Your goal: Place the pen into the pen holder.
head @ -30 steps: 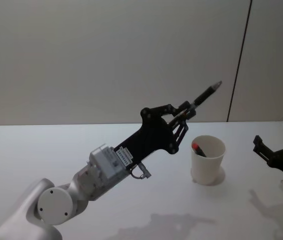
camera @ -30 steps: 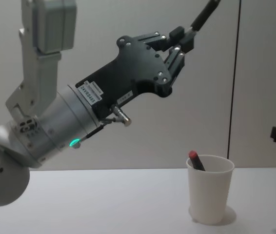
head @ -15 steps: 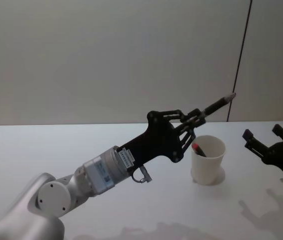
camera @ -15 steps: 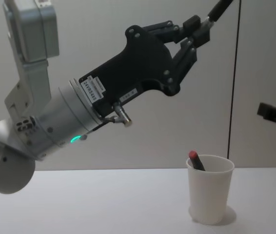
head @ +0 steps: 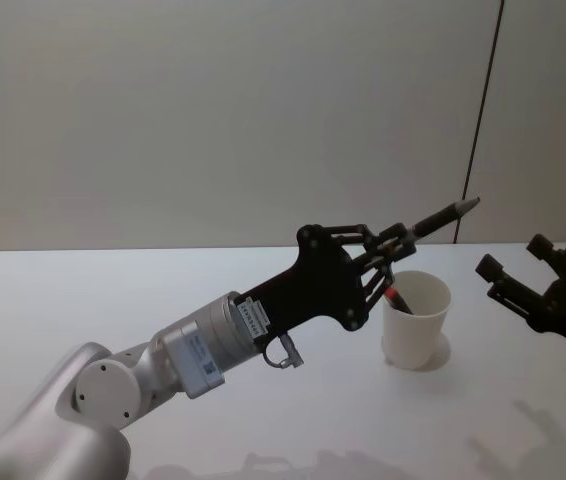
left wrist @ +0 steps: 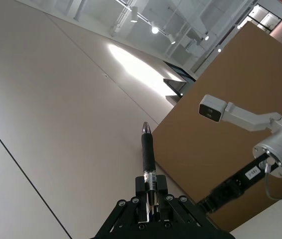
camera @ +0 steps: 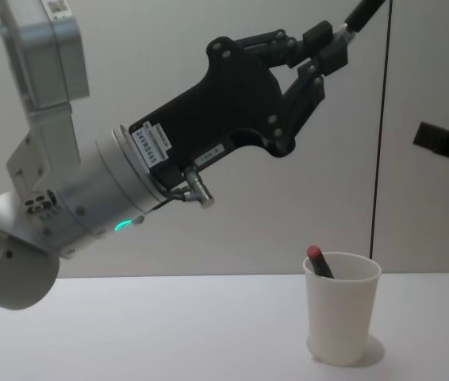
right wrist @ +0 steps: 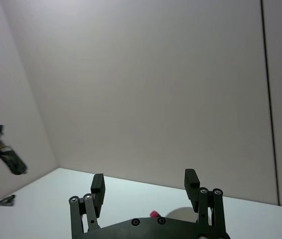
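Left pincer [head: 395, 240]: raised off the surface [head: 113, 300], reaching in from the left, clenched on the pen [head: 443, 214]; in the chest view it [camera: 331, 44] sits high above the cup [camera: 341, 317] and a little to its left.
Pen: gripped near its lower end, tilted, the free tip pointing up and to the right; in the left wrist view the barrel [left wrist: 147, 149] stands straight out from between the fingers [left wrist: 140, 191]; the chest view shows only its lower part [camera: 363, 12] at the upper edge.
Cup [head: 415, 325]: white, upright on the surface, just right of and below the left pincer, touched by neither pincer.
Red-tipped pen [head: 391, 295]: inside the cup, leaning on the left rim, its red end [camera: 316, 258] poking just above it.
Right pincer [head: 513, 257]: released, fingers spread wide with nothing between them [right wrist: 144, 179]; held in the air to the right of the cup, apart from it.
Surface [camera: 129, 333]: white and flat.
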Controlling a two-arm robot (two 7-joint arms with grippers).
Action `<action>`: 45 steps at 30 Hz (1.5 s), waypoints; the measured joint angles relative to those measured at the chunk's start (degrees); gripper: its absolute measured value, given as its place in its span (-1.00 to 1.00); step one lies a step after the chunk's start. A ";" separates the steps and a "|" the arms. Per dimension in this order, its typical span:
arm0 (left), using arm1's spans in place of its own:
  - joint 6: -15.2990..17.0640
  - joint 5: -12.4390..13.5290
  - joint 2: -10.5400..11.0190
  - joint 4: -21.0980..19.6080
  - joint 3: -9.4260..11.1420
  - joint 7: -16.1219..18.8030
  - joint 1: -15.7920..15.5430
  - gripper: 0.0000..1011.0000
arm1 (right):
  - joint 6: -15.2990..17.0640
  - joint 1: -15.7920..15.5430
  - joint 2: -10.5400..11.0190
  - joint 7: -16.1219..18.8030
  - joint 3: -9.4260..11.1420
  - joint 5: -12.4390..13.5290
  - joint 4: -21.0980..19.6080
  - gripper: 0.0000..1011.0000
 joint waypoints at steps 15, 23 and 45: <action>-0.73 -0.70 -0.08 0.40 0.08 -1.19 -0.32 -0.74 | 0.78 -1.00 2.66 12.70 1.03 9.22 -2.02 0.98; -0.89 -0.83 -0.09 0.48 0.08 -1.42 -0.36 -0.74 | 0.95 -1.41 3.68 16.91 1.22 12.64 -3.27 0.98; -1.02 -0.96 -0.09 0.55 0.07 -1.63 -0.43 -0.74 | -1.18 -1.45 3.79 19.51 -0.43 15.11 -6.46 0.98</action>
